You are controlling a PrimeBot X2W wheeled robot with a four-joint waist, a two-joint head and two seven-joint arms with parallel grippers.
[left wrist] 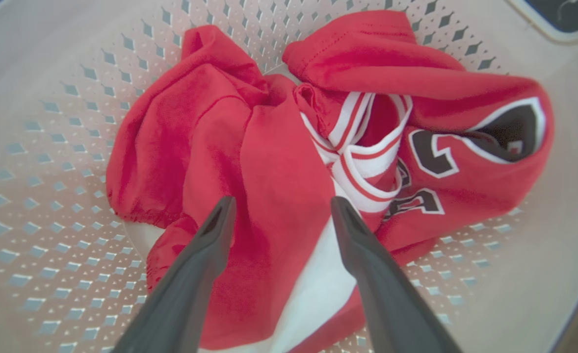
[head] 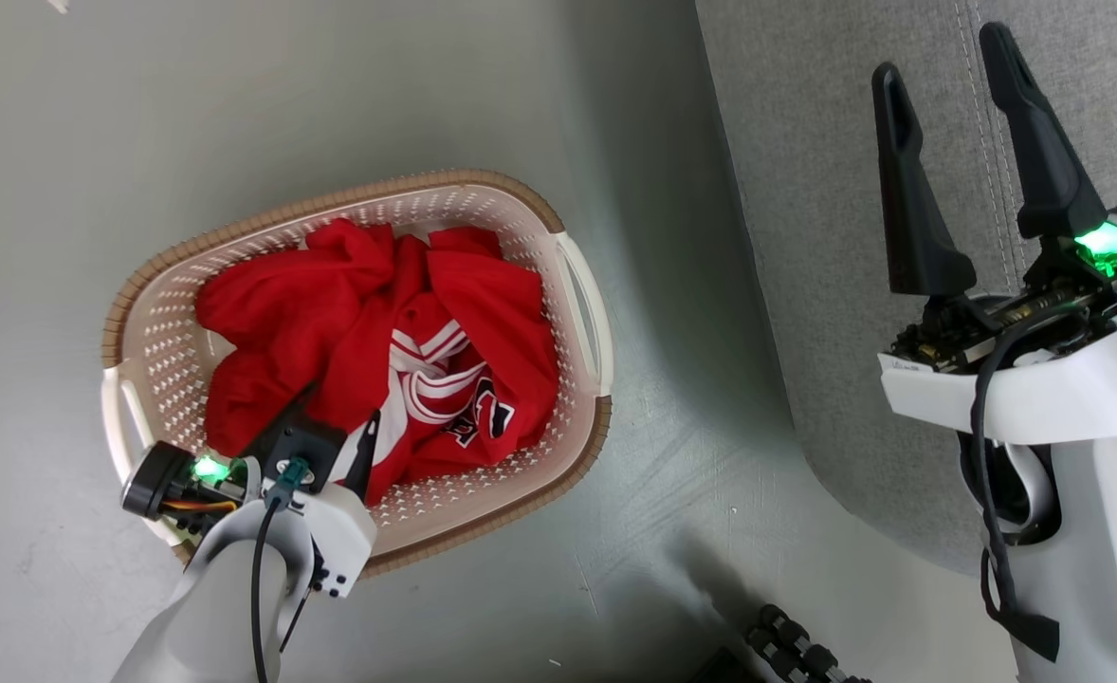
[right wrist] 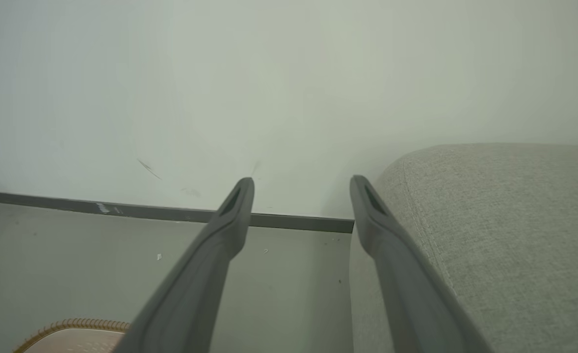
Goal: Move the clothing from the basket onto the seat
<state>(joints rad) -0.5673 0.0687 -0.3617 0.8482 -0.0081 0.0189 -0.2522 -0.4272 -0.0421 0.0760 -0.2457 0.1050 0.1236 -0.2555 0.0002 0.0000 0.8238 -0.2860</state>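
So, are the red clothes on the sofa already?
No, the clothing lies bunched up inside the basket, which stands apart from the grey seat.

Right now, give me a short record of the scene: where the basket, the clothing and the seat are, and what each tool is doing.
basket: on the floor, left of the seat in the head view
clothing: red heap, all inside the basket
seat: grey, no clothing on the part in view
left tool: open, inside the basket over the clothing, gripping nothing
right tool: open, empty, near the seat's edge
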